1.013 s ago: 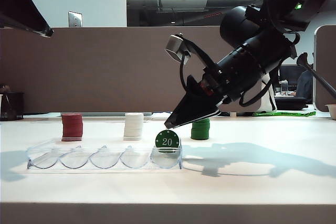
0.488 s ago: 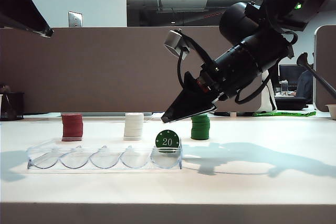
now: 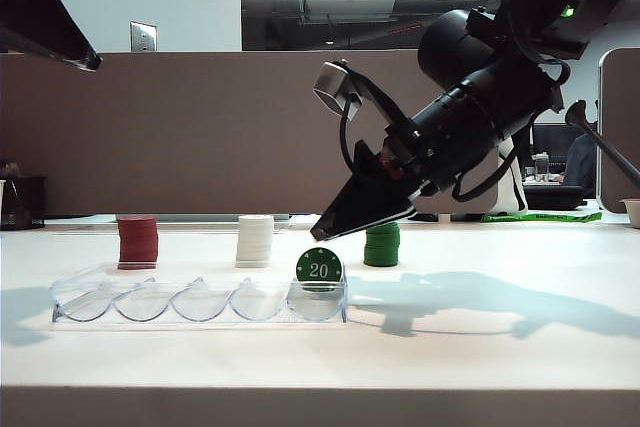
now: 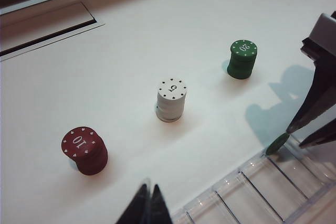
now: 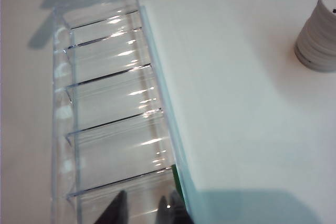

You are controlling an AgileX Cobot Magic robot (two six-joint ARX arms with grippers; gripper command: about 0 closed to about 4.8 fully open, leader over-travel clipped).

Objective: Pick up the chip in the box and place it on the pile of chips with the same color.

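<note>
Over the right-hand end of the box [image 3: 200,299], I have the right gripper [image 3: 318,235] poised just above the chip [image 3: 319,267], which stands on edge in the end slot, its "20" face toward the exterior camera. From the right wrist view I see the two dark fingertips [image 5: 118,208] parted by a modest gap and holding nothing; the chip's green edge shows just beside them against the tray wall. I judge the jaws partly open, with nothing held.

The left gripper [image 4: 148,205] hangs well apart from the work, above the table near the red stack [image 4: 85,149]; its tips appear pressed together and empty.

Step in hand, by my assessment: the approach to the pick. The chip is not yet grasped and the same-colour pile of chips [image 3: 381,244] stands untouched behind the box, with the white stack [image 3: 255,240] between it and the red one.

The next move, I judge, calls for a short descent with the jaws straddling the chip's thin edge, then a firm close. Misalignment risks knocking the chip flat into the slot or catching the clear wall.
</note>
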